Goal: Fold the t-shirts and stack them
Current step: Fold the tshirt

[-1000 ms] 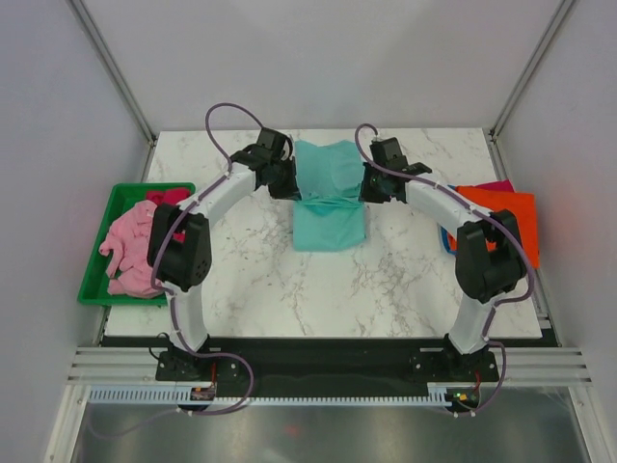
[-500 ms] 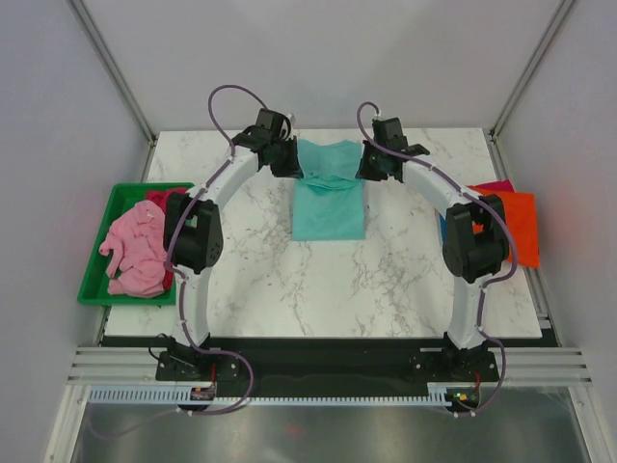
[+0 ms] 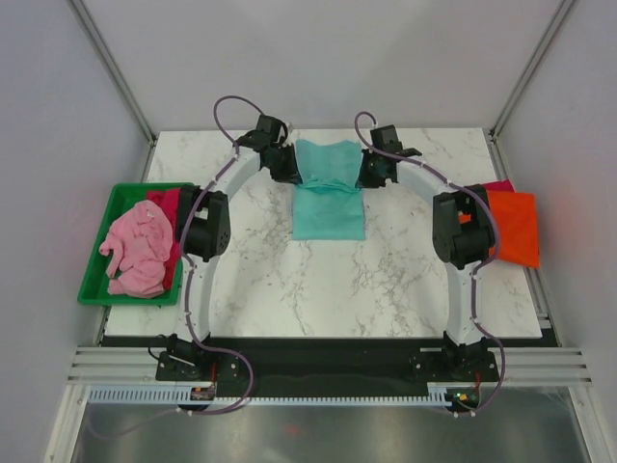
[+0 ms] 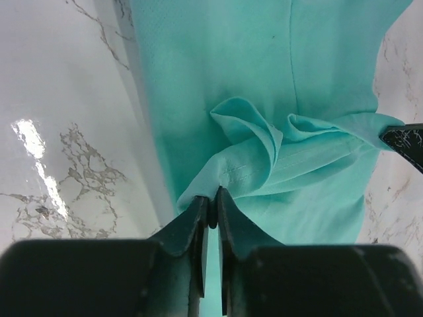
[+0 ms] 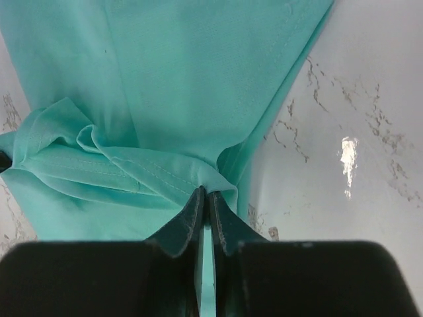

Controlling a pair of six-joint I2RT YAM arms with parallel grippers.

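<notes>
Teal t-shirt aside for a moment, what lies closest to us?

Bare marble worktop, just past our bases. A little farther, on our left, the green tray holds a crumpled pink t-shirt with some red cloth beside it. At our right edge an orange t-shirt lies flat over a magenta t-shirt.

And the teal t-shirt itself?

It is mid-worktop, toward the far side, already narrowed to a long strip. Its near half lies flat. Across its middle we hold a stitched hem. The left fingers are pressed together on one corner and the right fingers on the other, with only cloth between the pads. Between the two grips the hem sags and puckers over the layer below.

Which step do we call this?

We judge it the crosswise fold, with one end lifted over the rest and now being laid down. The pile on our right looks finished, and the tray shirts are waiting.

What does the next move ask of us?

Both grippers should open together and let go, so the hem stays across the middle of the shirt. Only then should we carry the shirt to the pile.
</notes>
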